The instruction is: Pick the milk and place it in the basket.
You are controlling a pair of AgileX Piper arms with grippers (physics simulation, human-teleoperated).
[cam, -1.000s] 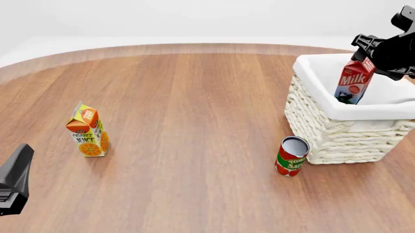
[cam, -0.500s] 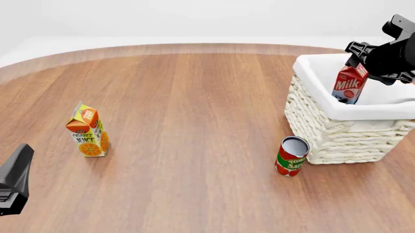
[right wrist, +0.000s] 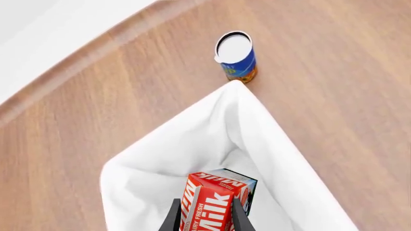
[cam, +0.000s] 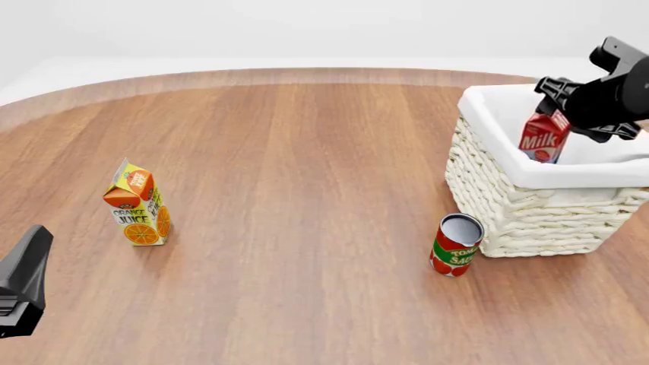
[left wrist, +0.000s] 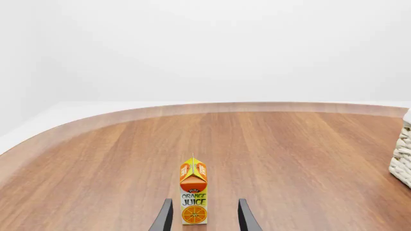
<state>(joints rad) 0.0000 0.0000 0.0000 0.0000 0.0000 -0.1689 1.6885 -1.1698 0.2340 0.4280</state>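
Note:
The milk (cam: 545,137), a red-topped carton, hangs tilted inside the basket (cam: 527,220), its lower part hidden behind the cloth-lined rim. My right gripper (cam: 560,105) is shut on the carton's top. In the right wrist view the milk (right wrist: 215,204) sits between the two fingers (right wrist: 172,219) above the basket's white lining (right wrist: 192,144). My left gripper (cam: 23,285) is low at the near left, far from the basket. In the left wrist view the left gripper (left wrist: 204,220) is open with nothing held.
An orange juice carton (cam: 137,204) stands at the left, straight ahead of the left fingers (left wrist: 194,195). A red tomato can (cam: 457,245) stands against the basket's near left corner. A blue can (right wrist: 236,57) stands just beyond the basket's far corner.
My right gripper has lowered the milk deeper into the basket and shifted slightly left. The left arm, juice carton and tomato can have not moved.

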